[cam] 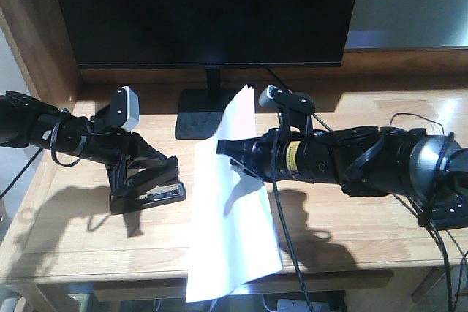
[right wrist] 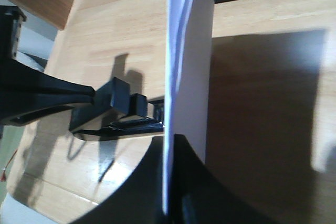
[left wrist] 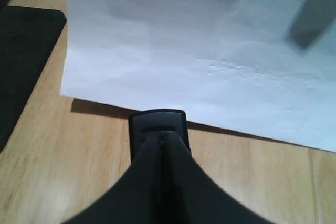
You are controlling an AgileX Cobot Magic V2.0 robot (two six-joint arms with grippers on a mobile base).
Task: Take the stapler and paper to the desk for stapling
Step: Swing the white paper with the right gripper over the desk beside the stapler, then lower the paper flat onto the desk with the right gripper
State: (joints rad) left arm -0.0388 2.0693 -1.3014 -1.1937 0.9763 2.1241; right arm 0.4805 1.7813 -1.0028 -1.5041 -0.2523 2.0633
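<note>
Exterior front-facing view: the left gripper (cam: 144, 174) is clamped around a small black stapler with a silver metal channel (cam: 150, 191), low over the light wooden desk (cam: 351, 242). Just beside it, the right gripper (cam: 232, 153) pinches a plain white paper sheet (cam: 230, 231), its upper part raised. Both items seem delivered to the desk. Feeding the paper's edge into the stapler and pressing is likely what's left.

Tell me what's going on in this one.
Two arms are setting up a stapling. The left gripper holds the stapler low over the desk, nose pointing at the paper's edge. The right gripper pinches the paper, which curves up at the grip and hangs past the desk's front edge. The sheet is not yet in the stapler's mouth. A monitor stands behind.
</note>
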